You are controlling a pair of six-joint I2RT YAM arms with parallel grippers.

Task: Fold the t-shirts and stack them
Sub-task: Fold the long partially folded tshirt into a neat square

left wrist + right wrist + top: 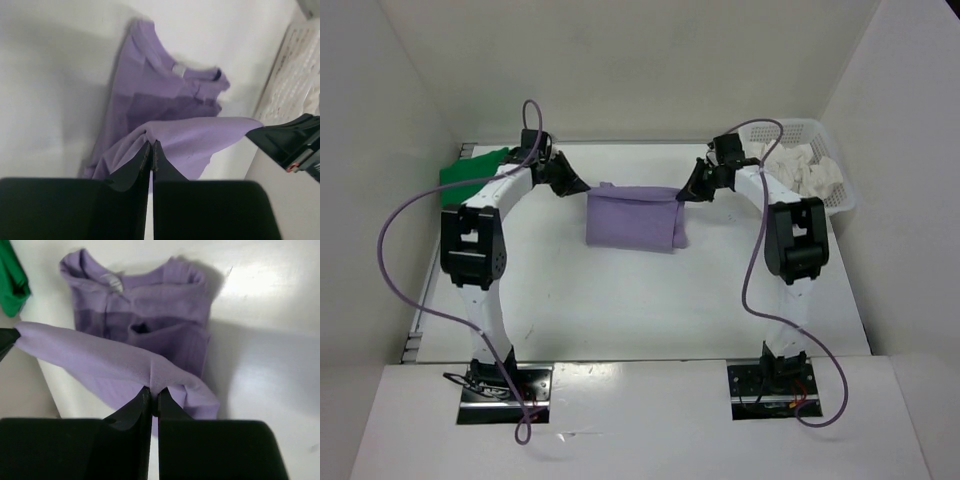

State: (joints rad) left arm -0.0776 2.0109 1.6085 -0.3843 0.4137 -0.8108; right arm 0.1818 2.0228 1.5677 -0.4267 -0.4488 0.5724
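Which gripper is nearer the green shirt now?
Left: the left gripper grips the purple shirt at the end nearest the green shirt; right gripper grips the other end, by the basket.

White table (620, 300); purple t-shirt (632, 222), green t-shirt (468, 170), basket (800, 125).

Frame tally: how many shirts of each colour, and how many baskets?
purple shirt: 1
green shirt: 1
white shirt: 1 (crumpled heap in the basket)
basket: 1
Total: 4
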